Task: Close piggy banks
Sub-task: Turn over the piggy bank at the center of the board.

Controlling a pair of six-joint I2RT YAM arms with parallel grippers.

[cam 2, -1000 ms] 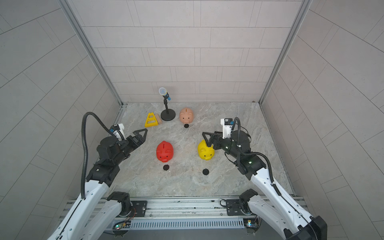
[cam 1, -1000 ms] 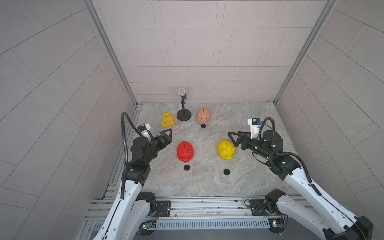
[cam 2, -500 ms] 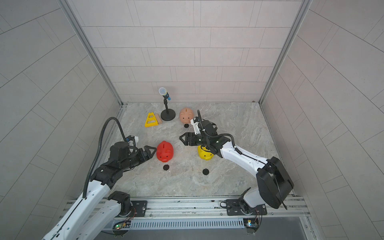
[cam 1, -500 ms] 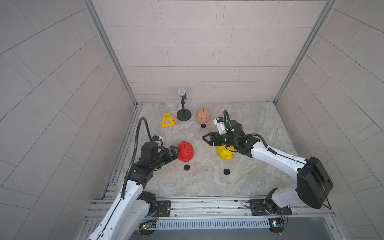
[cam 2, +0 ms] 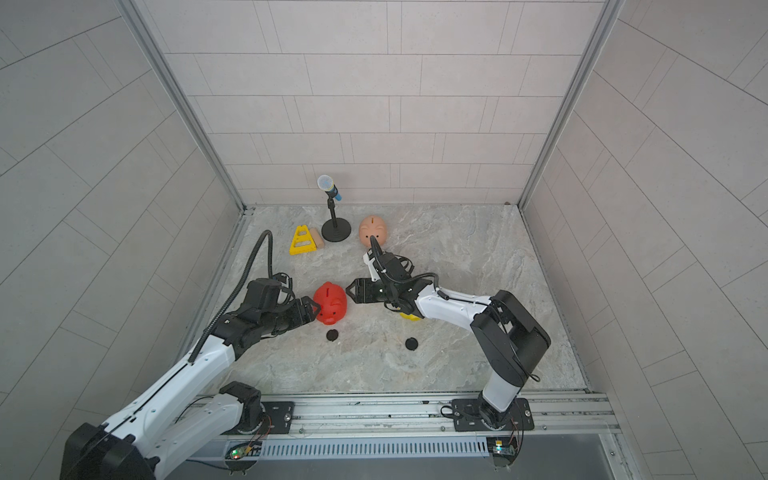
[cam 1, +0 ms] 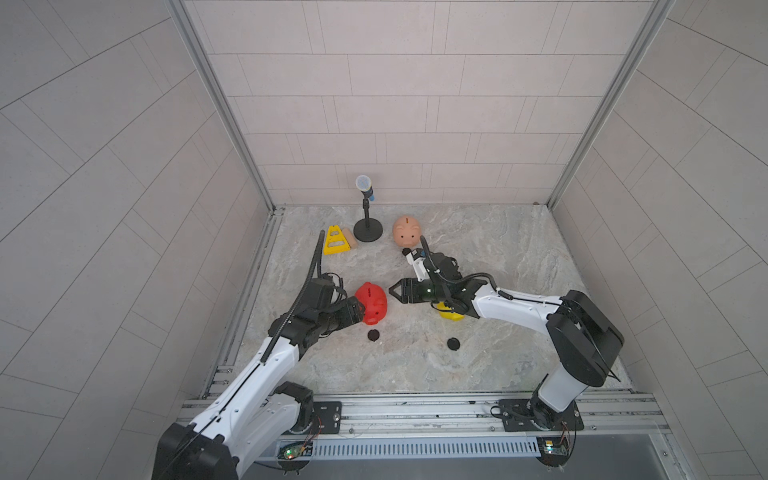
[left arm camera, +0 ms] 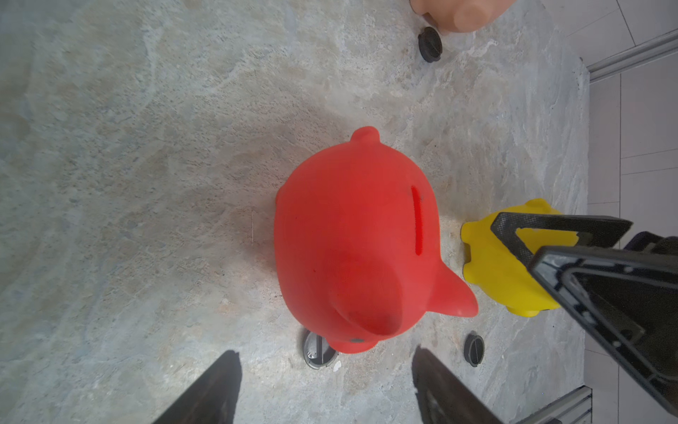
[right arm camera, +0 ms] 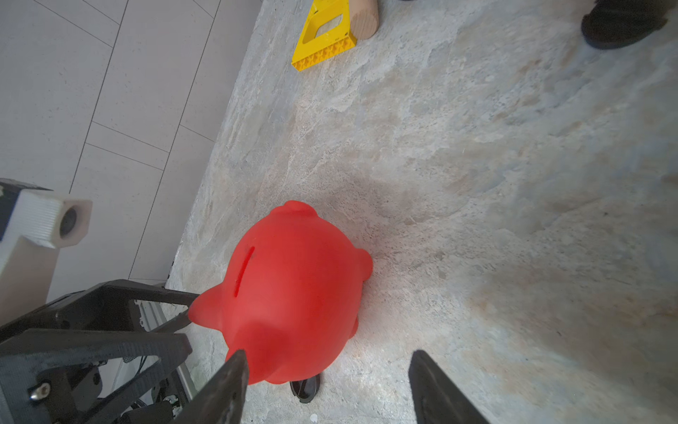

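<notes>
Arms differ most: a second ago both hung back at the frame's sides; now my left gripper and right gripper flank the red piggy bank, left of centre, both pairs of jaws apart, clamping nothing. It stands upright, long axis running top-to-bottom, snout toward the lower edge.

The red piggy bank stands upright on its feet, matte, with the coin slot on its back facing up. The yellow piggy bank sits near it, mostly hidden in both top views. The peach-pink piggy bank stands upright well behind them, slot up.
</notes>
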